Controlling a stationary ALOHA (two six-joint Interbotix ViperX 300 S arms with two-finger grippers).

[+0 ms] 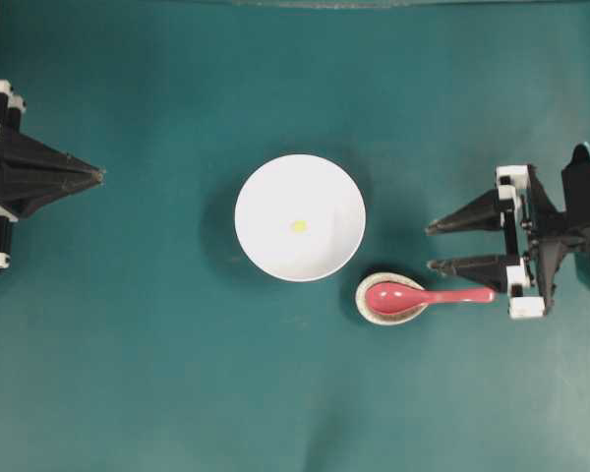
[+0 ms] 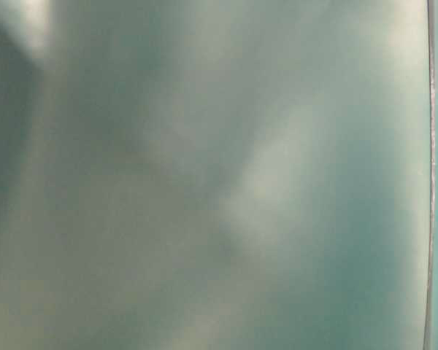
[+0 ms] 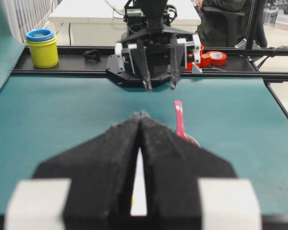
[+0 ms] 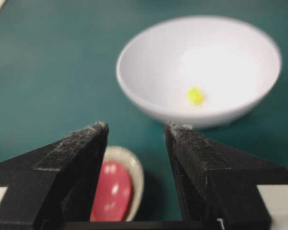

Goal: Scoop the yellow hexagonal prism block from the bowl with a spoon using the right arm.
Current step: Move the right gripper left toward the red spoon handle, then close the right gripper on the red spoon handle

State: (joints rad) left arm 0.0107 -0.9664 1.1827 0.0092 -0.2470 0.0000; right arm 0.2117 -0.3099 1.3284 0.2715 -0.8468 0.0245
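On the teal table (image 1: 157,374), seen from overhead, the spoon (image 1: 423,296) lies nearest the bottom edge, its pink-red scoop resting in a small speckled spoon rest (image 1: 388,299) and its handle pointing right. The handle's end sits just beside the lower finger of the right gripper (image 1: 431,248), whose jaws stand wide apart with nothing between them, tips pointing left toward the dishes. Just up and left of the spoon rest, almost touching it, stands the white bowl (image 1: 265,187), with the yellow hexagonal prism block (image 1: 298,226) lying near its middle. Bare table separates the gripper from the bowl. At the far left edge, well apart from the bowl, the left gripper (image 1: 98,175) points right with its fingers pressed together, holding nothing.

The right wrist camera looks between its own spread fingers (image 4: 72,158): the spoon's scoop (image 4: 112,191) and the spoon rest's rim (image 4: 134,167) lie close below them, the bowl (image 4: 149,62) and the yellow block (image 4: 195,96) farther ahead. The left wrist camera, over its closed fingers (image 3: 141,120), shows the spoon's handle (image 3: 179,117) with the right gripper (image 3: 159,87) facing it from beyond, and, past the table's end, a stack of yellow and blue cups (image 3: 42,47) and rolls of red tape (image 3: 215,58). The table-level view is a green blur with only a white sliver at its right edge.
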